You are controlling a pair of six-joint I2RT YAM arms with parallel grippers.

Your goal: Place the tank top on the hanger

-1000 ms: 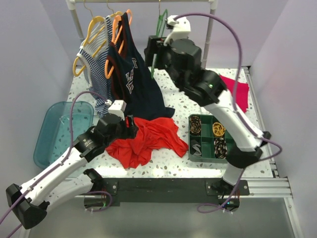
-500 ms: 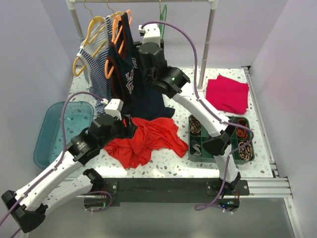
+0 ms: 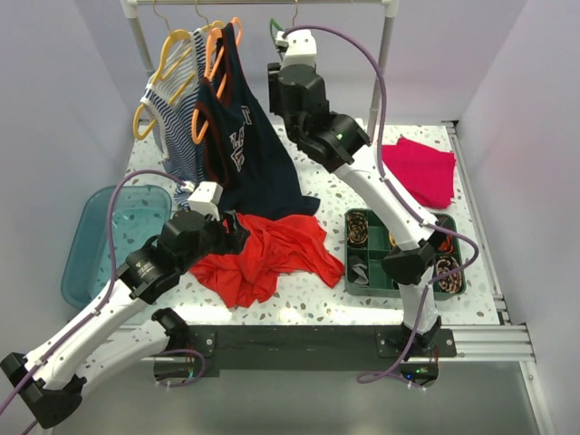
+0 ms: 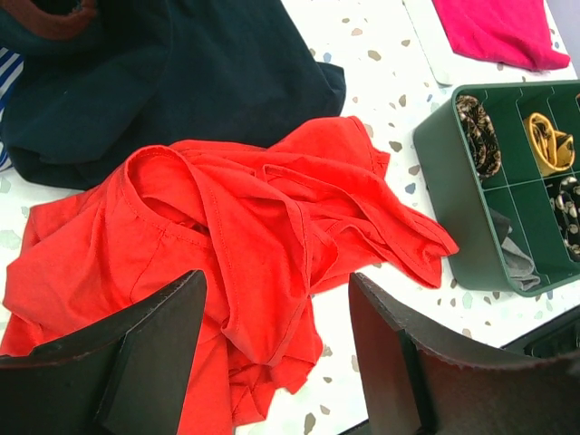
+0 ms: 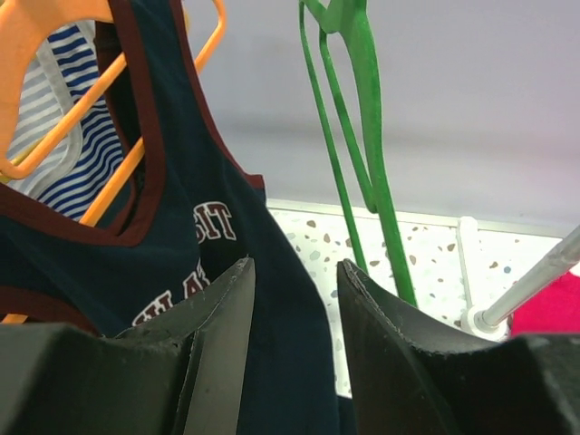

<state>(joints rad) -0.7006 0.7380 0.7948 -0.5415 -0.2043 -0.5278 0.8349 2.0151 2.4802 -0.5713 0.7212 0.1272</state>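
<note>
Green thin hanger point(image 5: 372, 172) is now approached by the narrower, empty right tool point(image 5: 294, 272); left tool point(image 4: 276, 290) is kept open, empty.

The hanger point(image 5: 362, 109) loses its hook past the top edge.

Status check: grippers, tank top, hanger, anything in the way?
Left gripper open, low over the tank top, crumpled on the table. Right gripper open beside the hanger, nothing gripped. Navy tank top hangs close alongside the hanger.
</note>
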